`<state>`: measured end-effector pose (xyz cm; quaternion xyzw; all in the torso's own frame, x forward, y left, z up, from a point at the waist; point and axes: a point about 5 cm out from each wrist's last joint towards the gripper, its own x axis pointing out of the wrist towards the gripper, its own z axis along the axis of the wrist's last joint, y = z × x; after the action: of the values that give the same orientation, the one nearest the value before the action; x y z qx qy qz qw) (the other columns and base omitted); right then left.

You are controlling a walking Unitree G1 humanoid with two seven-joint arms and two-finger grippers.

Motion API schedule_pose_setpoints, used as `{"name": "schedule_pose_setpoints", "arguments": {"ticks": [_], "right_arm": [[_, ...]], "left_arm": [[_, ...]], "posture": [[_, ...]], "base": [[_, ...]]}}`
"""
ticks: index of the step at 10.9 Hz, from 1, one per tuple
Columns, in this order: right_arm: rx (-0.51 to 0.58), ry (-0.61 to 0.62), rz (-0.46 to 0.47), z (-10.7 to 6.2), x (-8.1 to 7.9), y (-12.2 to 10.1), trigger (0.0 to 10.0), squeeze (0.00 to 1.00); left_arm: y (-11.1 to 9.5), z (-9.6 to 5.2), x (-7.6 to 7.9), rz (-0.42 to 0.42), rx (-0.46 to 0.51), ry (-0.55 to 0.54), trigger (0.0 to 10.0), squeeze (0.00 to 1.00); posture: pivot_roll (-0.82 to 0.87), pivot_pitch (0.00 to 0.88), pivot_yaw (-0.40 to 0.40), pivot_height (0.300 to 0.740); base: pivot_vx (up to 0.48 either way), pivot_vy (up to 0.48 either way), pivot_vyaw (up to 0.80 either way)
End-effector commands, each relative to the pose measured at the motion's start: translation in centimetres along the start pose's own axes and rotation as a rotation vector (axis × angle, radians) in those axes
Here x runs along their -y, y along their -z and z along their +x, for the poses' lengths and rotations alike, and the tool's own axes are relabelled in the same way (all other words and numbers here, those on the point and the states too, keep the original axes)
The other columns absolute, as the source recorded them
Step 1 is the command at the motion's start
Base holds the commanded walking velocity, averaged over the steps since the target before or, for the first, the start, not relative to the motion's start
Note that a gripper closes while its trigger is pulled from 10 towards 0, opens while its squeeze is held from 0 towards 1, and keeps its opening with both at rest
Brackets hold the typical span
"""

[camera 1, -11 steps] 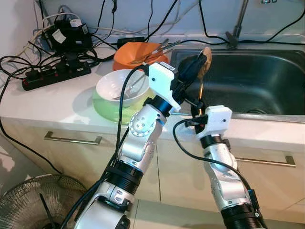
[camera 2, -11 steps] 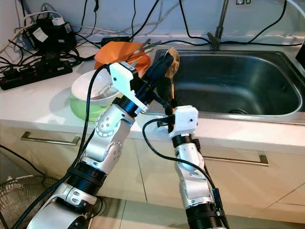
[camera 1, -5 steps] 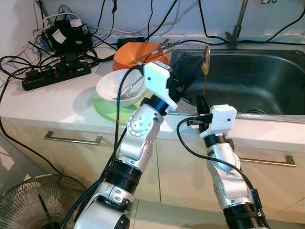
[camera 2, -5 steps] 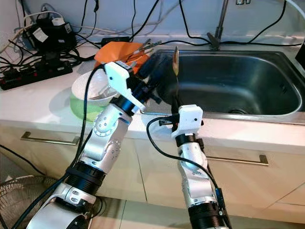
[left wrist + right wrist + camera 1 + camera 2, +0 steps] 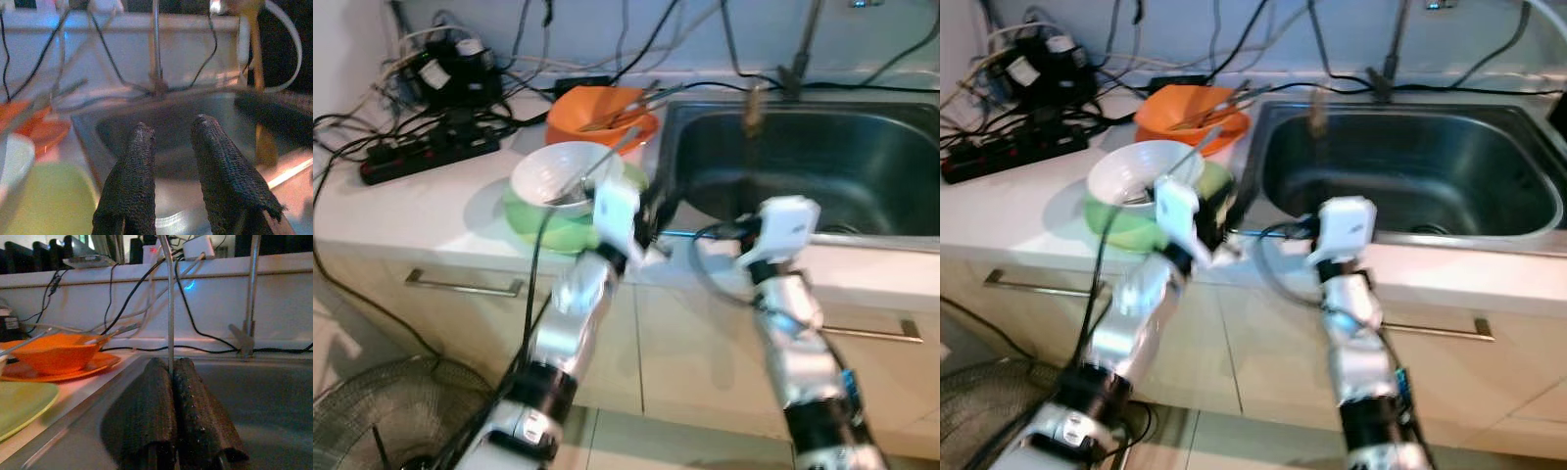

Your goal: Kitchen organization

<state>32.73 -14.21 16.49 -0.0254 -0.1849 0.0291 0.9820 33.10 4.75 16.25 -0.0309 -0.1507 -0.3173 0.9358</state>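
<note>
The right gripper (image 5: 172, 382) has its two black fingers pressed together on the thin metal handle of a spoon (image 5: 170, 303), which rises straight up from between them. Gripping low on the handle likely keeps the spoon upright and easy to steer. In the blurred head views the spoon's brownish bowl (image 5: 754, 106) stands above the gripper, over the near side of the steel sink (image 5: 862, 166), which suggests it is being carried to or over the basin.

The left gripper (image 5: 173, 161) holds nothing; its fingers stand apart with a clear gap between them, pointing toward the sink. It sits at the counter edge, just beside the right gripper, and probably waits free for the next item.

Beyond the left gripper's outer side is a white bowl (image 5: 563, 176) with cutlery in it, sitting on a green plate (image 5: 543, 220). Farther back is an orange bowl (image 5: 602, 110) holding more utensils. These stacked dishes look like the remaining things to sort. A black power strip (image 5: 426, 157) and tangled cables lie well away on the counter.
</note>
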Motion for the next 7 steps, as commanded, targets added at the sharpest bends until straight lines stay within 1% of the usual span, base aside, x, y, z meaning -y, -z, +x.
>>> {"name": "schedule_pose_setpoints", "arguments": {"ticks": [1,2,3,5,6,7], "right_arm": [[-0.005,0.016,0.002,0.5,0.3,-0.1,9.1,0.0],[-0.005,0.024,-0.008,0.9,0.8,-0.2,10.0,0.0],[-0.027,0.041,-0.028,1.5,1.5,0.3,10.0,0.0],[-0.092,0.055,-0.037,2.3,2.4,1.4,10.0,0.0],[-0.159,0.072,-0.065,2.9,3.1,2.1,10.0,0.0],[-0.183,0.081,-0.046,3.5,3.6,2.2,10.0,0.0]], "left_arm": [[0.7,-0.4,0.2,0.033,-0.026,0.028,10.0,0.0],[1.4,-0.9,0.1,0.059,-0.053,0.025,10.0,0.0],[2.0,-1.3,0.1,0.069,-0.068,0.022,10.0,0.0],[2.4,-1.6,0.1,0.072,-0.073,0.02,10.0,0.0],[2.7,-1.9,0.1,0.081,-0.083,0.024,10.0,0.0],[2.9,-2.0,0.1,0.083,-0.087,0.027,10.0,0.0]], "posture": [[0.0,0.039,0.103,0.74],[0.0,0.038,0.1,0.74],[0.01,0.037,0.099,0.74],[0.01,0.032,0.099,0.74],[0.0,0.025,0.098,0.74],[0.0,0.02,0.094,0.74]], "base": [[0.0,0.0,0.0],[0.0,0.0,0.0],[0.0,0.0,0.0],[0.0,0.0,0.0],[0.0,0.0,0.0],[0.0,0.0,0.0]]}}
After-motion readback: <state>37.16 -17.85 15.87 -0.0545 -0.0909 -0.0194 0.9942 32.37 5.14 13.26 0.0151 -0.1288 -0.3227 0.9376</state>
